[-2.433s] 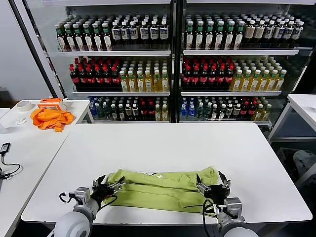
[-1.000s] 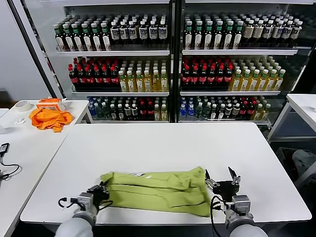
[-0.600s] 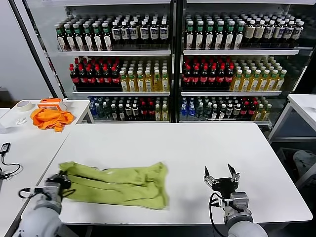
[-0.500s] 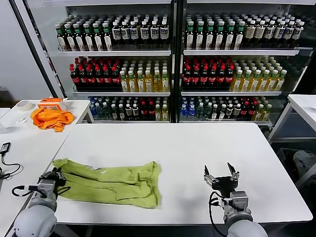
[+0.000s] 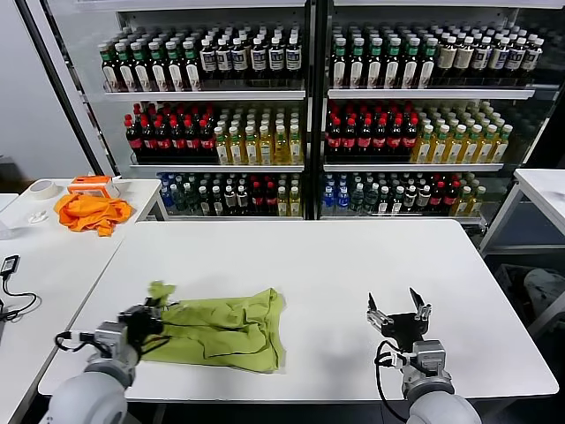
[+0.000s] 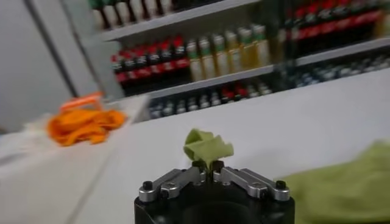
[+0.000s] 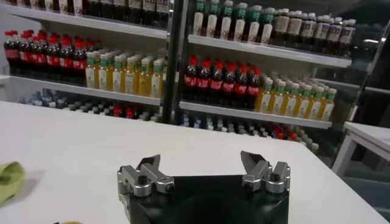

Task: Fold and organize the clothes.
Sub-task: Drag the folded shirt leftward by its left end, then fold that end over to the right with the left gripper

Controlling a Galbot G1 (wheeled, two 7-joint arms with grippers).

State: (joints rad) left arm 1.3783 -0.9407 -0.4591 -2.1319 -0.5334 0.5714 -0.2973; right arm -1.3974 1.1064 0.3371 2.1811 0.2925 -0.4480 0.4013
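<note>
The lime-green T-shirt (image 5: 225, 327) lies in a rumpled bundle on the white table (image 5: 291, 256), left of the middle near the front edge. My left gripper (image 5: 146, 320) is shut on the shirt's left end, and a bunched tip of green cloth (image 6: 207, 146) sticks up from between its jaws (image 6: 206, 169). The rest of the shirt shows in the left wrist view (image 6: 341, 189). My right gripper (image 5: 399, 311) is open and empty above the table's front right, well apart from the shirt; it also shows in the right wrist view (image 7: 202, 167).
A bright orange garment (image 5: 86, 212) lies on a side table (image 5: 40, 256) at the left with a tape roll (image 5: 41, 188). A drinks cooler (image 5: 309, 106) full of bottles stands behind the table. A black cable (image 5: 11, 305) lies on the side table.
My left gripper dragged the shirt leftwards across the table, then came back right and up, lifting the left end over the bundle. My right gripper let go and stays open at the right.
</note>
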